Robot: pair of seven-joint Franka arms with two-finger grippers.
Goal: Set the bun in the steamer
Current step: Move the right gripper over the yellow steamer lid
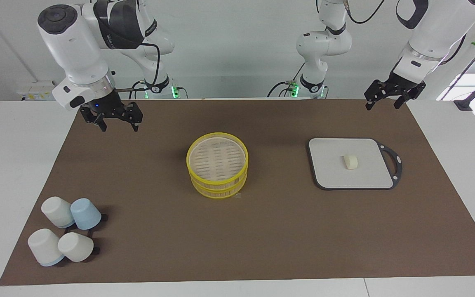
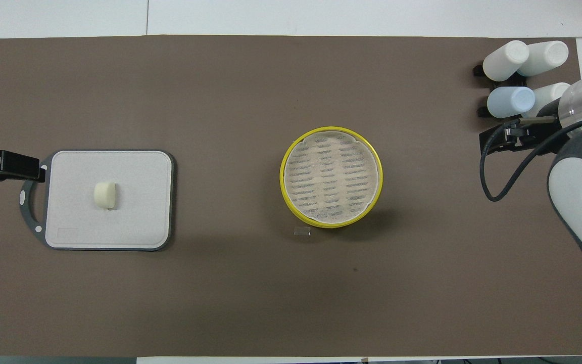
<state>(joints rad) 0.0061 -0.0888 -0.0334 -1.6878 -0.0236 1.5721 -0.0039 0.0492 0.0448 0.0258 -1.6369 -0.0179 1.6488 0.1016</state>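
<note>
The steamer is sitting covered in the middle of the brown mat on the table, showing only its pale lid inside the yellow rim. The bun is lying on the grey board, which is resting toward the left arm's end of the table, well apart from the steamer. Four upturned cups are standing clustered at the right arm's end, farther from the robots than the steamer.

The left gripper is hanging in the air over the mat's edge near the board's handle, its fingers spread and holding nothing. The right gripper is hovering over the mat at the right arm's end, its fingers likewise parted and empty. Neither gripper is touching anything.
</note>
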